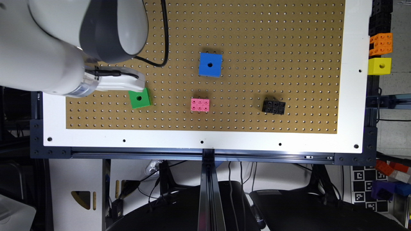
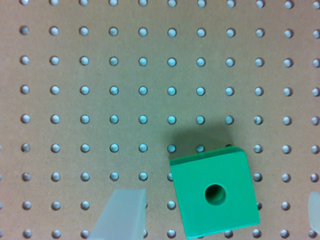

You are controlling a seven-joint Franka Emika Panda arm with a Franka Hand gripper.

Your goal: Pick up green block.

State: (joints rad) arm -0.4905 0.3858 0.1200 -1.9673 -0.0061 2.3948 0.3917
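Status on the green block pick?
Done: gripper is over the green block, fingers open on either side. In hand: lining up; the block sits on the pegboard, untouched. Left: descend, close, lift.

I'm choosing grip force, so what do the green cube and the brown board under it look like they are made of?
The bright green cube with a round hole in its top looks like hard moulded plastic: even colour, crisp edges, smooth, mostly matte faces. The brown perforated board looks like pressed hardboard, dull and finely textured with regular drilled holes. Neither can be confirmed by sight alone.
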